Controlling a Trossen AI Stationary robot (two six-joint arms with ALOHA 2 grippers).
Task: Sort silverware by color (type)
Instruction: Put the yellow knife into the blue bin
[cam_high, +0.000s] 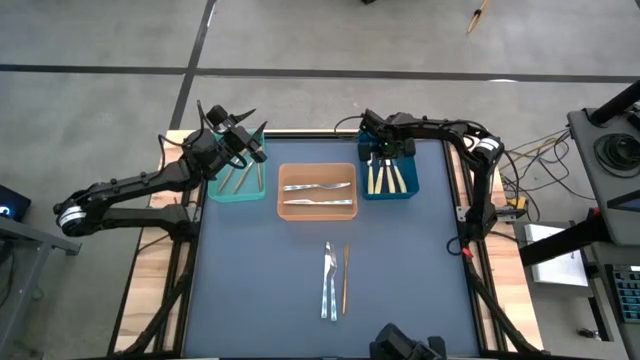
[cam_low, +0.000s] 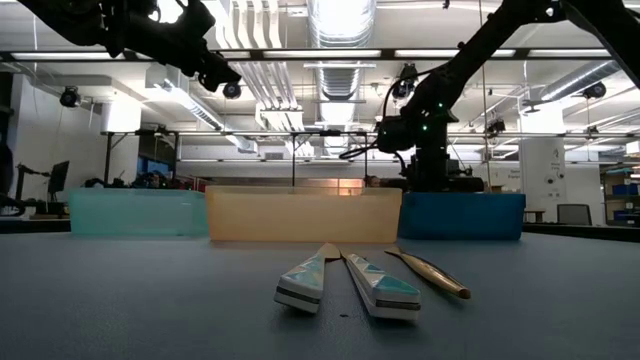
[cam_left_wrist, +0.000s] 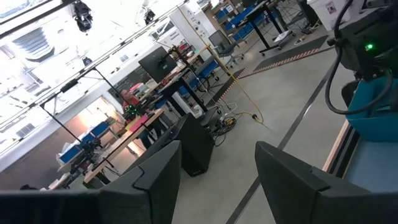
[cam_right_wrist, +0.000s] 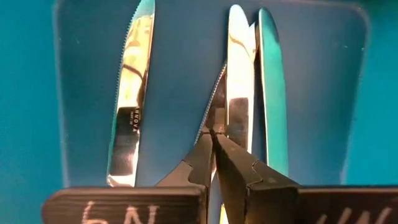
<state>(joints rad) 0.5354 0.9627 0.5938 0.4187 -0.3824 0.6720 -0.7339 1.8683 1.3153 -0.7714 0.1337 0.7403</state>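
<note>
Dark bench: right gripper (cam_right_wrist: 212, 134) over blue bin (cam_high: 389, 187) at the far edge, jaws closed, empty.
Lift straight, clearing knives (cam_right_wrist: 239, 93); left gripper (cam_high: 232, 122) waits partly open.

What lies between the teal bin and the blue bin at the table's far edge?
The orange bin lies between the teal bin and blue bin, holding two silver pieces; the high view shows this.

A blue bin (cam_right_wrist: 37, 93) surrounds the dark right gripper (cam_right_wrist: 212, 134), silver knife blades (cam_right_wrist: 130, 93) just beyond its tips. Farther off sit an orange bin (cam_high: 316, 194), a teal bin (cam_high: 236, 184) and a gold utensil (cam_high: 345, 280) on the dark blue table (cam_high: 260, 280).
</note>
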